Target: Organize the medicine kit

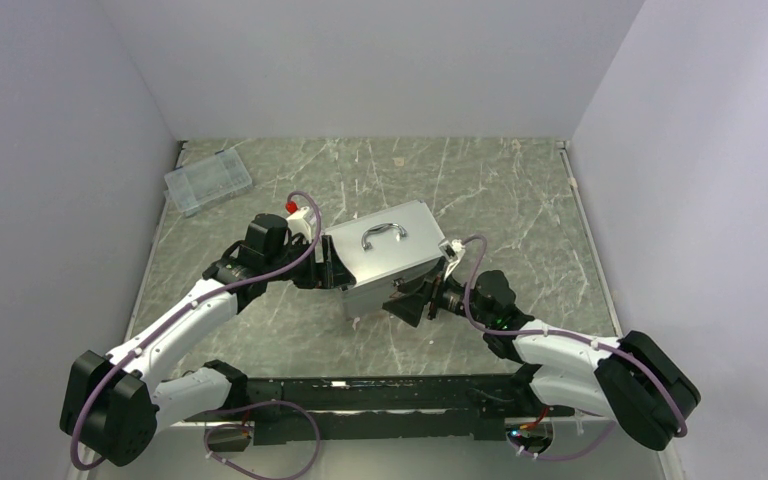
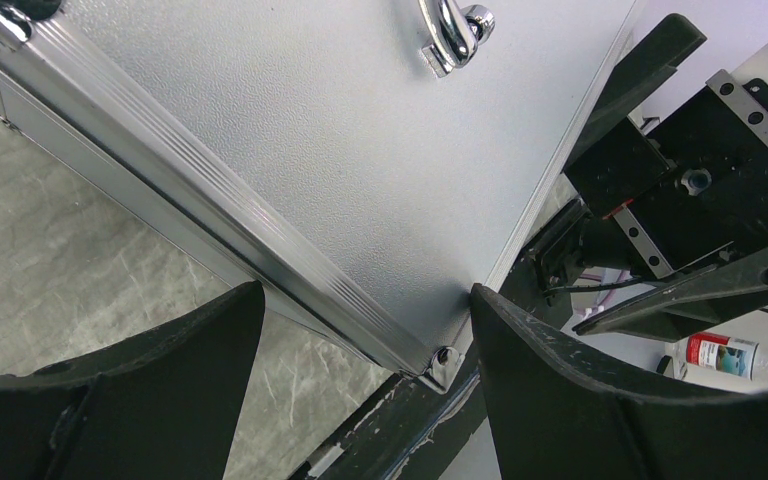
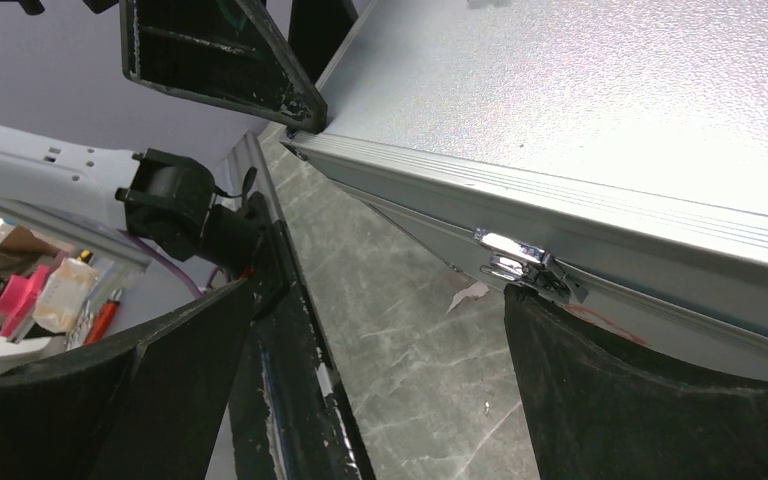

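medicine kit point(image 1: 385, 255) sits lid up near the middle of the table point(image 1: 520, 190), its lid closed. its long axis runs from about 8 o'clock to 2 o'clock in the top view. the curved handle point(image 1: 383, 233) lies along that same line on the lid, and the front wall with the latch point(image 3: 520, 262) faces about 5 o'clock, toward the arm bases.

left gripper point(image 1: 326, 264) is at the kit's 9 o'clock end. its arm rises from a base at 7 o'clock, with the forearm slanting up toward 2 o'clock. the jaws stand wide apart. in the left wrist view a lower corner of the case sits between the fingers point(image 2: 160, 390), close to the right one, with bare table showing on the other side.

right gripper point(image 1: 412, 298) is at the kit's 5 o'clock side, high by the front wall. its arm comes from a base at 4 o'clock and the forearm points toward 10 o'clock. these jaws are also spread wide and clasp nothing. in the right wrist view one of the fingers point(image 3: 650, 400) stands just under the latch, and the other is off over the table.

the case is silver-grey metal with a fine pebbled skin, ribbed aluminium edging and small corner caps. handle and latch are bright chrome. the table is dark grey-green with pale marble veins.

a clear plastic compartment box point(image 1: 207, 180) lies well apart at 10 o'clock, by the left wall.
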`<state>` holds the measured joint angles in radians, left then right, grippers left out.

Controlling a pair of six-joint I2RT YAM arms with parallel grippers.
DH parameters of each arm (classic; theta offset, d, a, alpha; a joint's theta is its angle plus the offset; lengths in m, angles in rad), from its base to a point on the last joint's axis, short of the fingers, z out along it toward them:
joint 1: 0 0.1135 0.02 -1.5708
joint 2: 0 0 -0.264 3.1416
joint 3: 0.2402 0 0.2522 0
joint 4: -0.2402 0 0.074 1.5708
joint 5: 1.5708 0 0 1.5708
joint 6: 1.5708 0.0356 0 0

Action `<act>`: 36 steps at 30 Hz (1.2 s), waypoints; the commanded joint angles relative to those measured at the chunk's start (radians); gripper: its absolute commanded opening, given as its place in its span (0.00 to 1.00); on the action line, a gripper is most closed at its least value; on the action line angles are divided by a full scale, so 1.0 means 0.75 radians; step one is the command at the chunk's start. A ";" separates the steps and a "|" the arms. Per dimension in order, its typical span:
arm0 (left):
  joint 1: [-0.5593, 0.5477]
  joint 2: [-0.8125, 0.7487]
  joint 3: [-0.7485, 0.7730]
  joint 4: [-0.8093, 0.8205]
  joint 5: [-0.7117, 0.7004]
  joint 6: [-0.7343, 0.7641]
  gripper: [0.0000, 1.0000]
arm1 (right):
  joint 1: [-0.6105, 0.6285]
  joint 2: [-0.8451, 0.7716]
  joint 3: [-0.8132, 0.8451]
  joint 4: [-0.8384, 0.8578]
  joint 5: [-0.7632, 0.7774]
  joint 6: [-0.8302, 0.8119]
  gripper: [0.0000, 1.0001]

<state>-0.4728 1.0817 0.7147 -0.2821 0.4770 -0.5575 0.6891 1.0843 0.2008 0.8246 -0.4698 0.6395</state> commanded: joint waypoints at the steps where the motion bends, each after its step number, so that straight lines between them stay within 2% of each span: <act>1: -0.008 0.006 0.006 -0.036 0.002 0.050 0.81 | -0.003 -0.023 0.001 0.146 0.105 0.046 0.99; 10: -0.008 0.007 0.001 -0.032 0.001 0.050 0.81 | -0.001 -0.029 -0.037 0.247 0.193 0.103 0.99; 36: -0.008 -0.003 -0.003 -0.038 0.004 0.060 0.81 | 0.078 0.016 0.059 0.196 0.250 0.072 0.99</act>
<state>-0.4728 1.0817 0.7147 -0.2810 0.4736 -0.5575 0.7387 1.0855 0.2081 0.9352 -0.3141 0.7147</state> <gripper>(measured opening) 0.809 0.993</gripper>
